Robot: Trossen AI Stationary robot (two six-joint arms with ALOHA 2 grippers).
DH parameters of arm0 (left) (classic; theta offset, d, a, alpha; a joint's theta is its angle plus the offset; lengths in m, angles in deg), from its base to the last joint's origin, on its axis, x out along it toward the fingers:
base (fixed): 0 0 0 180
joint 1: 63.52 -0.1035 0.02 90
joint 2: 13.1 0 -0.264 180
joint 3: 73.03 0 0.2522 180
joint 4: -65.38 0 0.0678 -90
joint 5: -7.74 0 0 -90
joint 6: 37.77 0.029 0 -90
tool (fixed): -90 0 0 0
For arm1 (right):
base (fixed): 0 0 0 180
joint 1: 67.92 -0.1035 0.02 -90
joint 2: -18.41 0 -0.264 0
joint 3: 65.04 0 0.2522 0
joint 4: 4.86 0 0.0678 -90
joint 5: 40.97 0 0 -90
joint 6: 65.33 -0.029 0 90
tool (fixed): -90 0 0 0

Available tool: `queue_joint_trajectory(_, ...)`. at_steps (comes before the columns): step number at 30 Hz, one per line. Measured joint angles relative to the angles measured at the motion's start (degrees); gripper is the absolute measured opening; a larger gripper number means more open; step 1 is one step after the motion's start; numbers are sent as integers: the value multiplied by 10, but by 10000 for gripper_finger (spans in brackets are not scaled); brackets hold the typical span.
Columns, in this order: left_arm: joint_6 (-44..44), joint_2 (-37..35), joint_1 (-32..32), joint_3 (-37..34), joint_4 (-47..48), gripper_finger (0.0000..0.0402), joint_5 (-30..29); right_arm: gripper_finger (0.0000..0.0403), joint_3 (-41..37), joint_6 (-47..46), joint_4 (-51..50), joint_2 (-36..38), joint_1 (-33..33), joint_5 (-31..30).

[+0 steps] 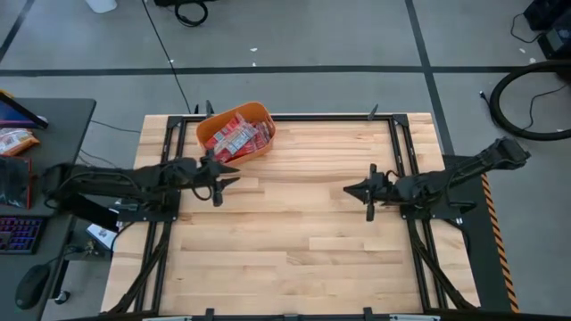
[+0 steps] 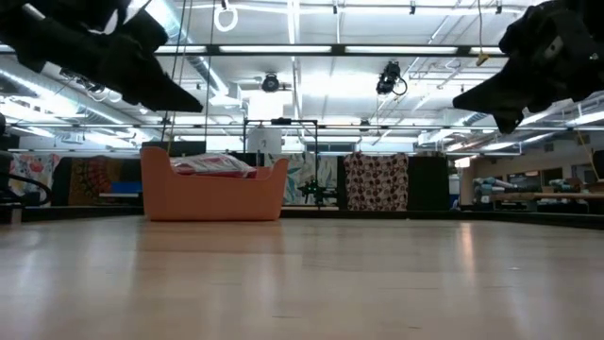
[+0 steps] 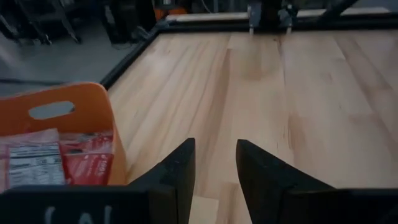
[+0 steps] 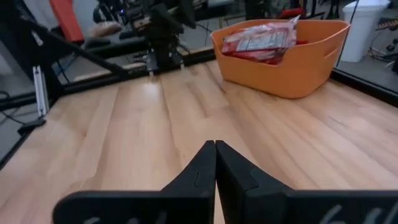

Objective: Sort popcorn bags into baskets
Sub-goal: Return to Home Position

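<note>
The orange tub (image 1: 236,132) stands near the table's far left corner, and red popcorn packets (image 1: 239,135) are piled inside it. It also shows in the low view (image 2: 213,190), the left wrist view (image 3: 68,118) and the right wrist view (image 4: 292,53). My left gripper (image 1: 227,175) hovers above the table just near of the tub, open and empty (image 3: 214,163). My right gripper (image 1: 351,190) hangs over the table's right half, shut on nothing (image 4: 215,158). No packet lies on the table.
Bare wooden tabletop (image 1: 303,241) spreads between the arms and toward the near edge. A black metal frame (image 1: 294,117) runs along the far edge and both sides. A desk with a keyboard (image 1: 18,234) stands left of the table.
</note>
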Motion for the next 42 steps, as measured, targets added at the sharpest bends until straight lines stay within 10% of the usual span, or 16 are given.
queue_joint_trajectory(22,-9,-268,0,-156,-40,120,-2,12,-34,52,-153,326,103,56)
queue_joint_trajectory(42,-37,-338,0,-180,-46,120,138,13,-70,59,-62,345,103,-43)
